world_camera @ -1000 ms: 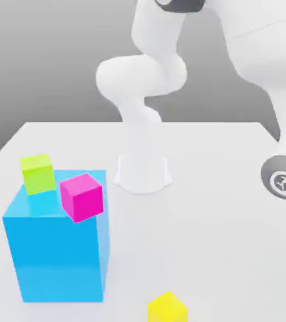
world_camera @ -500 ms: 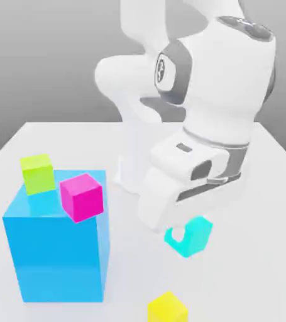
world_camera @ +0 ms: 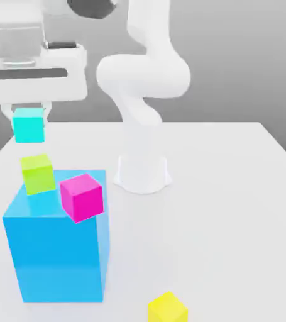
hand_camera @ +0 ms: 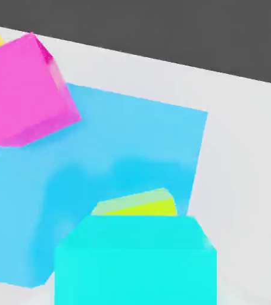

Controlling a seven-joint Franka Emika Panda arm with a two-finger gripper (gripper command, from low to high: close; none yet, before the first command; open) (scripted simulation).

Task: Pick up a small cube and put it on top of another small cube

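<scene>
The small cube [world_camera: 29, 126] is glowing plain cyan, and the other small cube [world_camera: 38, 174], near the blue block's far-left corner, is showing plain lime green. The small cube [world_camera: 82, 198] by the block's right edge is wearing solid magenta — the block [world_camera: 57, 255] itself is gleaming bright blue. At the bench's [world_camera: 214, 220] near edge — the bench is staying pale grey-white — a cube [world_camera: 168, 309] is showing pure yellow.

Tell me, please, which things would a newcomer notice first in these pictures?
The large glossy blue block stands out first, at the exterior view's left, bearing a small magenta cube and a small lime-green cube. Next comes the small cyan cube, held in the white two-finger gripper above the lime-green one.
</scene>
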